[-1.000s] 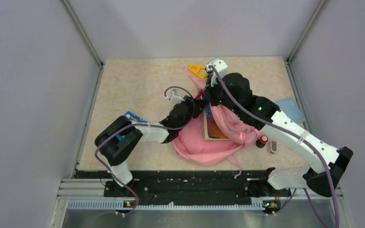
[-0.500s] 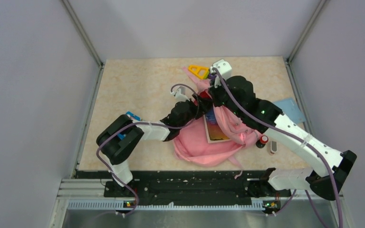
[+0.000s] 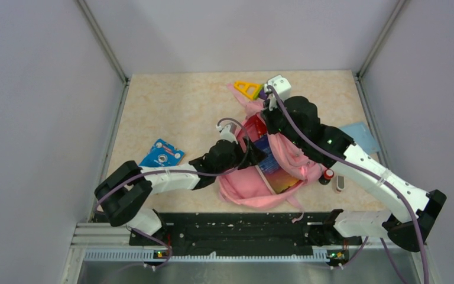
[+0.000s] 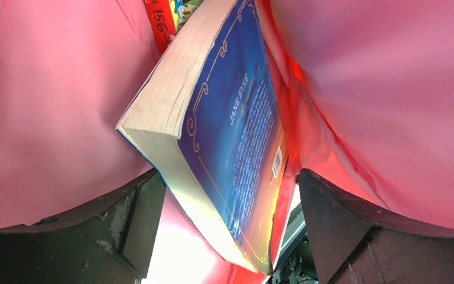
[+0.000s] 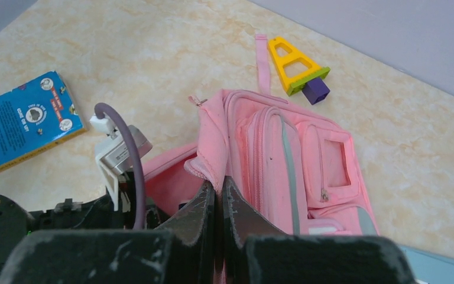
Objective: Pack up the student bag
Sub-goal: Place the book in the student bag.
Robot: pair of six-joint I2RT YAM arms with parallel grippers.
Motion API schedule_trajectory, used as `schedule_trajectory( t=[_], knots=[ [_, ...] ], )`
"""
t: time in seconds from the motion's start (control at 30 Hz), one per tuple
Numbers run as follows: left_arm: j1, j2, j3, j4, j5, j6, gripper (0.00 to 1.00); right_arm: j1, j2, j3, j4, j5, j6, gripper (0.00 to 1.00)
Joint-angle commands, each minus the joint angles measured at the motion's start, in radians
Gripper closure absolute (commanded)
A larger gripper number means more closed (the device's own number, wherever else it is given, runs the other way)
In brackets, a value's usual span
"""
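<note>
The pink student bag (image 3: 242, 184) lies mid-table with its mouth held up. My right gripper (image 3: 267, 120) is shut on the bag's upper rim; in the right wrist view its tips (image 5: 216, 182) pinch that pink fabric edge (image 5: 213, 142). Reaching into the mouth from the left, my left gripper (image 3: 254, 155) is open. Its dark fingers (image 4: 145, 204) stand well apart inside the pink lining (image 4: 47, 118). A thick blue paperback (image 4: 230, 118) lies tilted between them, touched by neither. From above, the book (image 3: 276, 173) shows inside the opening. A red book (image 4: 168, 15) lies deeper in.
A blue booklet (image 3: 161, 154) lies on the table at the left. A yellow triangle toy with a purple block (image 3: 247, 89) sits behind the bag. At the right are a light blue sheet (image 3: 360, 135), a red-capped item (image 3: 328, 174) and a small grey stick (image 3: 340, 184).
My left gripper opened and let go of the blue paperback, which now lies farther inside the bag. The left arm drew back toward the near left, uncovering the blue booklet. The right gripper kept its hold.
</note>
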Motion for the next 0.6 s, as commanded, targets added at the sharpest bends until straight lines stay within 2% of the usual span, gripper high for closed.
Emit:
schedule_trajectory(
  t=[0.0, 0.3, 0.43, 0.57],
  knots=[
    [-0.031, -0.097, -0.012, -0.024, -0.030, 0.035, 0.14, -0.008, -0.043, 0.022, 0.127, 0.039, 0.007, 1.00],
    [-0.137, -0.047, -0.033, 0.010, -0.003, -0.038, 0.21, -0.008, -0.042, 0.016, 0.130, 0.030, 0.014, 1.00],
    [-0.148, -0.003, -0.050, 0.080, -0.017, -0.076, 0.47, -0.008, -0.041, 0.016, 0.136, 0.020, 0.020, 1.00],
    [-0.147, 0.037, -0.057, 0.164, -0.061, -0.086, 0.56, -0.008, -0.035, 0.017, 0.136, 0.013, 0.024, 1.00]
  ],
)
